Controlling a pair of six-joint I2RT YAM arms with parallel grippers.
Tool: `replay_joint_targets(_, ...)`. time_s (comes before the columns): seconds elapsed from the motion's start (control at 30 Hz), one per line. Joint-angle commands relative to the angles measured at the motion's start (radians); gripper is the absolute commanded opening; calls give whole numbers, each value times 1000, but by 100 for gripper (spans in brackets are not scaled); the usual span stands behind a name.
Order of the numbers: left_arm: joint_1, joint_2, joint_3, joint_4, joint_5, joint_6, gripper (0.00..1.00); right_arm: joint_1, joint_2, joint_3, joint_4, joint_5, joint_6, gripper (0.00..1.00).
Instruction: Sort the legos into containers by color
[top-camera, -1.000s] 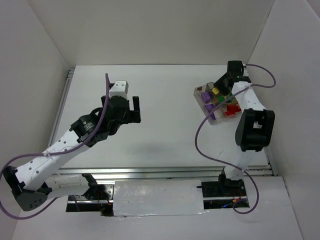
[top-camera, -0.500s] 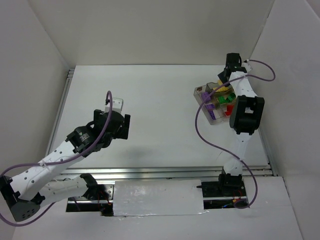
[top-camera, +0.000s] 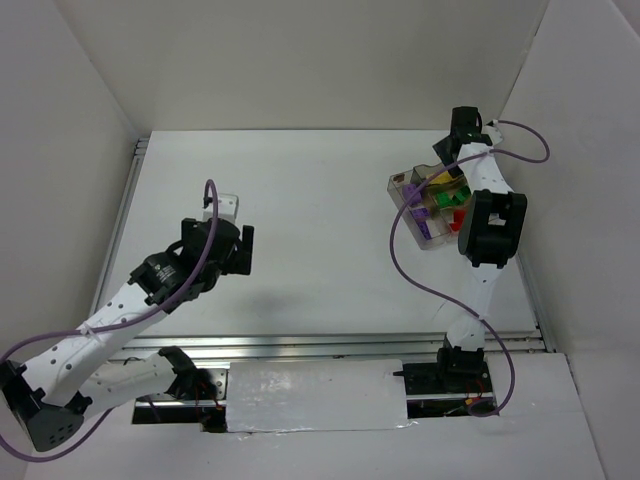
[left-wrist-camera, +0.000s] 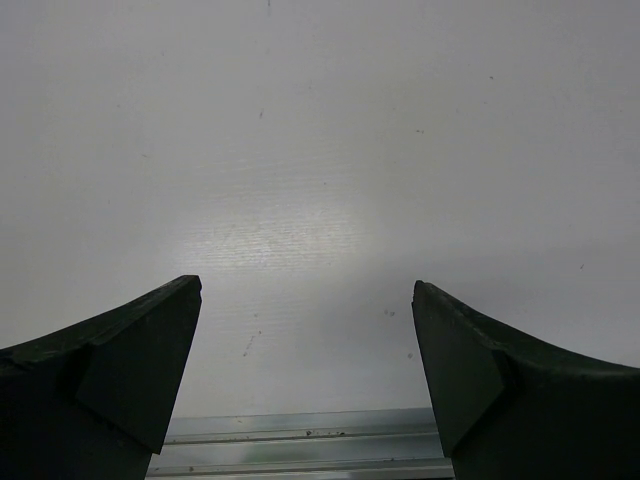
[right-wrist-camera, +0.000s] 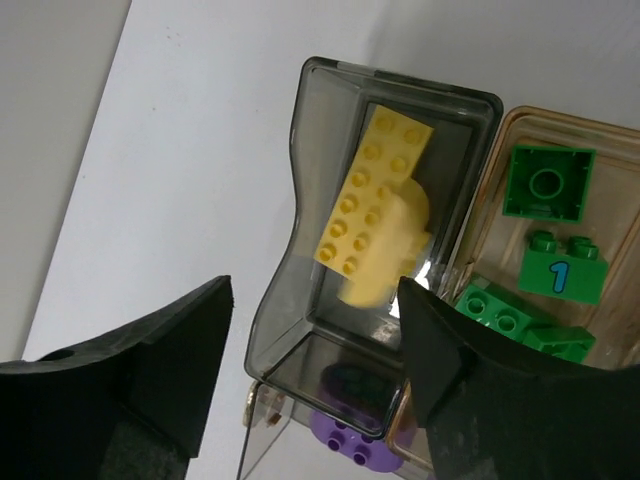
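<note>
The clear tinted tray (top-camera: 397, 184) sits at the far right of the table and holds sorted legos. In the right wrist view, one yellow brick lies in a grey compartment (right-wrist-camera: 300, 210) and another is dropping into it. Green bricks (right-wrist-camera: 546, 183) lie in the brownish compartment to their right, and a purple brick (right-wrist-camera: 356, 447) shows at the bottom. My right gripper (right-wrist-camera: 315, 290) is open and empty, hovering over the tray's far end (top-camera: 450, 158). My left gripper (top-camera: 243, 252) is open and empty over bare table at mid-left (left-wrist-camera: 305, 290). No loose bricks show on the table.
White walls enclose the table on the left, back and right. An aluminium rail (left-wrist-camera: 300, 440) runs along the near edge below my left gripper. Purple cables (top-camera: 400, 260) loop off both arms.
My left arm has drawn back toward the near left, lowering its gripper. My right wrist has moved from over the tray's middle to its far end.
</note>
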Motion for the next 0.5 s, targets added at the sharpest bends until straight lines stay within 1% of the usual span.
replay_joint_targets(0.0, 38, 2, 6, 44, 27, 26, 99, 3, -11, 21, 19, 35, 11, 76)
replay_joint_targets(0.03, 44, 2, 4, 45, 39, 26, 100, 3, -13, 26, 19, 34, 11, 79)
replay_joint_targets(0.07, 49, 2, 4, 50, 45, 29, 99, 3, -13, 35, 9, 29, 7, 99)
replay_joint_targets(0.13, 65, 7, 6, 52, 50, 29, 99, 5, -19, 91, -38, 15, -1, 100)
replay_joint_targets(0.17, 84, 11, 9, 49, 47, 24, 100, 3, -46, 131, -59, -9, -27, 100)
replay_joint_targets(0.23, 117, 40, 18, 38, 29, 9, 100, 38, -115, 138, -104, -11, -74, 100)
replay_joint_targets(0.27, 139, 53, 36, 15, 21, -14, 100, 57, -166, 110, -106, 0, -108, 100)
replay_joint_targets(0.3, 198, 66, 50, 3, 18, -26, 99, 80, -298, 8, -87, 0, -198, 100)
replay_joint_targets(0.33, 234, 83, 61, -5, 22, -38, 100, 135, -376, -56, -45, -15, -246, 100)
replay_joint_targets(0.37, 293, 87, 78, -13, 33, -60, 100, 158, -530, -130, -25, -40, -296, 100)
replay_joint_targets(0.4, 314, 87, 84, -20, 36, -66, 100, 178, -598, -254, -30, -81, -333, 100)
replay_joint_targets(0.43, 335, 74, 95, -22, 39, -71, 99, 203, -681, -316, -38, -65, -364, 100)
replay_joint_targets(0.47, 363, 62, 96, -24, 33, -84, 99, 264, -844, -391, -29, -36, -381, 100)
